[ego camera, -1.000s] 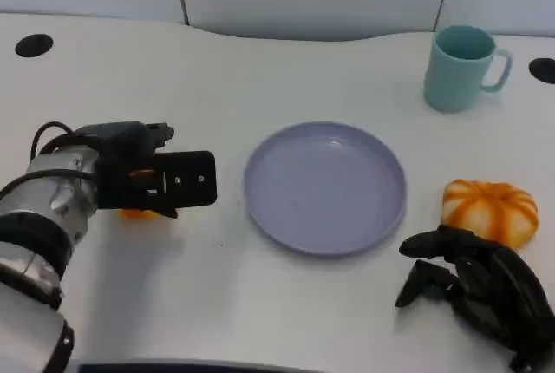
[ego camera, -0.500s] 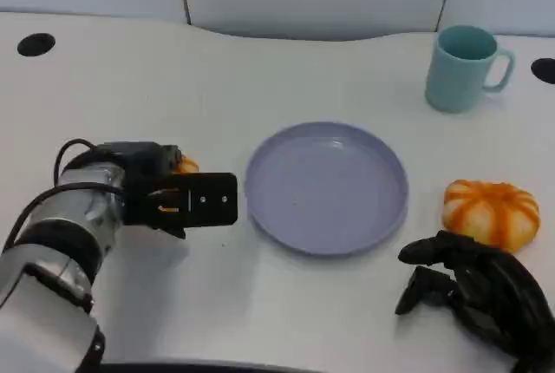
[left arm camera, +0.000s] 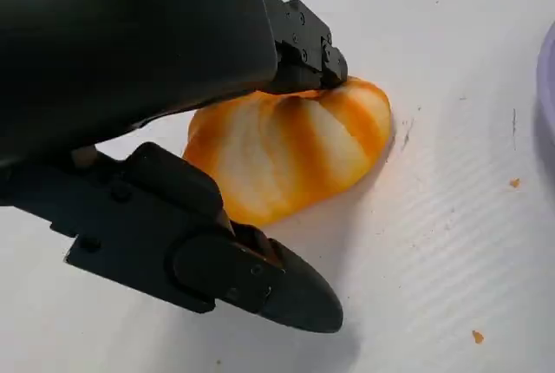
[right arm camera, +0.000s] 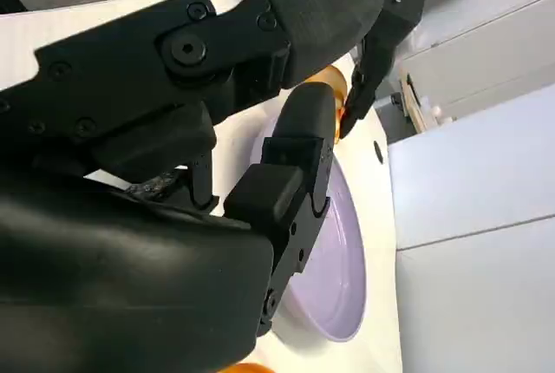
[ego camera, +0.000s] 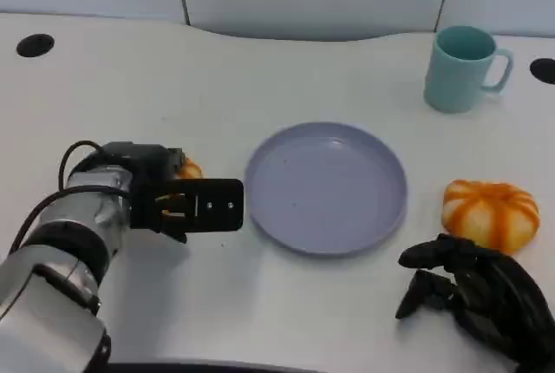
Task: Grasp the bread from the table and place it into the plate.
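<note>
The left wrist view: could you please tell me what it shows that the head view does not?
Left wrist view: crumbs on the table, and fingers of the left robot hand on either side of the striped bread. Head view: the whole purple plate, a teal mug, a second bread, the right robot hand. Shared: that left hand and its bread.

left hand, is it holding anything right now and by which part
The left hand has a bread between its open fingers, but is not holding it. The right hand holds nothing.
</note>
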### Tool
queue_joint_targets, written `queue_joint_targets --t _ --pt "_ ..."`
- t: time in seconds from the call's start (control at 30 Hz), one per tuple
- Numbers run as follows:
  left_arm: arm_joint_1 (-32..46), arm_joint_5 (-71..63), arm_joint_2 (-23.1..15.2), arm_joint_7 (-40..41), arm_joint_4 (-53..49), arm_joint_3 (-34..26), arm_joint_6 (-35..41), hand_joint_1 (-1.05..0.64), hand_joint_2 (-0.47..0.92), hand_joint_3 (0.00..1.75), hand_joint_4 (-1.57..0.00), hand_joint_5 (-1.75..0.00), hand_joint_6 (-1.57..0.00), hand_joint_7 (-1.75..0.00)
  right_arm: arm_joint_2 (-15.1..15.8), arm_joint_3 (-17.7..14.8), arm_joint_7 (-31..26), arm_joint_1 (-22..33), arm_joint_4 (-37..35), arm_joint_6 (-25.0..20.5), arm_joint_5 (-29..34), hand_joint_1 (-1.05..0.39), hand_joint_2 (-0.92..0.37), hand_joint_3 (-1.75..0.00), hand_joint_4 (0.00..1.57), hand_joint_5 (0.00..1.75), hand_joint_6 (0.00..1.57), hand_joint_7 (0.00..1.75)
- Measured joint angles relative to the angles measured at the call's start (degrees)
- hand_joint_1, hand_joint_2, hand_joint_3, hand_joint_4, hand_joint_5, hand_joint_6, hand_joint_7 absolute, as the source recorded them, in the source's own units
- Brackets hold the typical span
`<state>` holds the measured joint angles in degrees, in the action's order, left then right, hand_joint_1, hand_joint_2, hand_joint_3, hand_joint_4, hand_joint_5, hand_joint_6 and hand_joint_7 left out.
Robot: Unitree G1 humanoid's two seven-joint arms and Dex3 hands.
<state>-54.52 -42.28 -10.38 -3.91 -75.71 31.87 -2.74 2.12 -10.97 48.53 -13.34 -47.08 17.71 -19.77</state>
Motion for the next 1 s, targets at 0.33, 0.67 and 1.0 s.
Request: queue_joint_targets --t 0.33,0.67,1.0 --pt "0.00 0.44 0.68 -0.31 -0.29 -0.30 1.25 -0.88 0.79 0.00 -0.02 -0.31 -0.20 -0.02 -0.07 -0.17 0.50 0.22 0.26 -0.92 -1.12 -0.53 -0.92 -0.09 0.72 1.29 0.84 0.69" --pt "1.45 -0.44 0.70 6.93 -0.43 1.44 0.43 -0.43 0.74 0.01 -0.18 -1.38 -0.29 -1.25 -0.09 -0.16 1.07 0.64 0.83 -1.35 -1.30 -0.52 -0.92 -0.09 0.72 1.27 0.84 0.69" --pt "3.15 -3.22 -0.64 18.56 -0.52 4.45 -2.53 -0.28 0.76 0.01 -0.56 -1.71 -0.47 -1.42 -0.09 -0.08 0.99 0.98 1.25 -1.41 -1.27 -0.53 -0.92 -0.06 0.72 1.30 0.84 0.71"
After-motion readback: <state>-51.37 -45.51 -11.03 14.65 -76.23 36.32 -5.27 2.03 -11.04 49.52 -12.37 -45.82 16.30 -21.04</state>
